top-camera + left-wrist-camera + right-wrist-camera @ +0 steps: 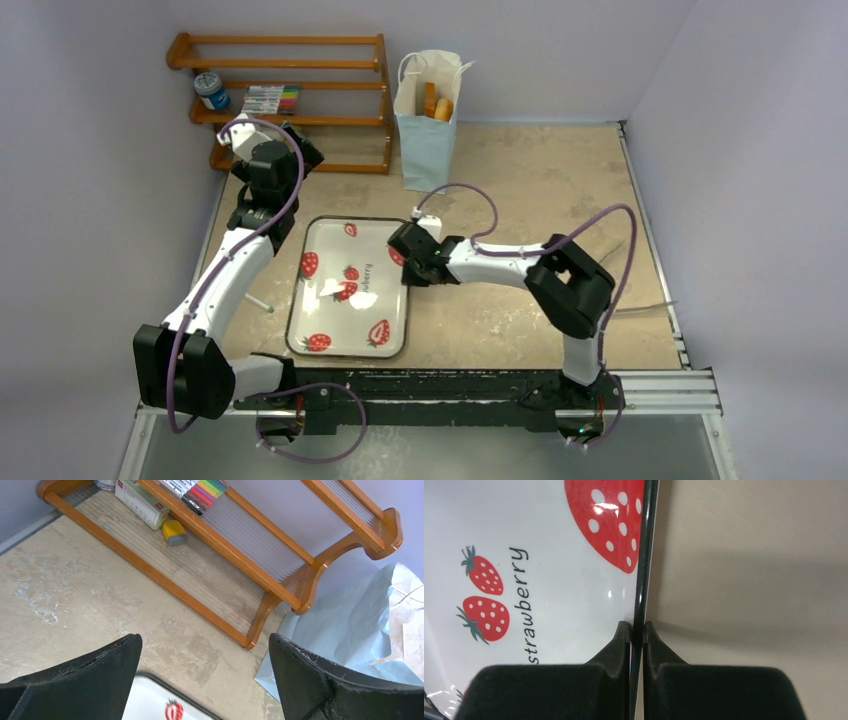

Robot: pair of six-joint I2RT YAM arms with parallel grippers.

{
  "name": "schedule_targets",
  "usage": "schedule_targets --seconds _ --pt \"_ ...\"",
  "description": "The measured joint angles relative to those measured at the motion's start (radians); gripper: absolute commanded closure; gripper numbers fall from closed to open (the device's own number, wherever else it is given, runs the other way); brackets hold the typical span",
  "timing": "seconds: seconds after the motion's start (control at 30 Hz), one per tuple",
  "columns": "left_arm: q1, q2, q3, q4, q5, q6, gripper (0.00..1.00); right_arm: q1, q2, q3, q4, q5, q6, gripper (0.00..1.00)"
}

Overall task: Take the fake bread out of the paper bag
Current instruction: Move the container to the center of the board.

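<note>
Pinching the tray [644, 555] by its right rim, my right gripper [637, 631] has both fingers pressed on the thin edge, probably to position it as a landing spot. My left gripper [204, 645] hangs spread wide in front of the rack, well left of the paper bag [425, 140], which stands upright at the back with the bread [437, 103] poking out. Mottled beige tabletop [540, 200], wooden rack [300, 65], pale lilac walls.

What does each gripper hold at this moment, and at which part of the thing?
The right gripper pinches the strawberry tray by its right rim, one finger inside, one outside. The left gripper is open and holds nothing.
</note>
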Motion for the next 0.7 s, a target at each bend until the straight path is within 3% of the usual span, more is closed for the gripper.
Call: schedule_targets --seconds 0.33,0.53,0.7 --pt "0.000 0.000 -0.005 0.031 -0.003 -0.051 0.05 -0.048 -0.319 -0.315 -0.165 0.003 0.236 1.00" --pt "0.000 0.000 -0.032 0.045 -0.002 -0.063 0.05 -0.265 -0.509 -0.431 -0.249 0.013 0.321 1.00" --pt "0.000 0.000 -0.041 0.053 -0.002 -0.076 0.05 -0.376 -0.546 -0.434 -0.294 0.072 0.354 1.00"
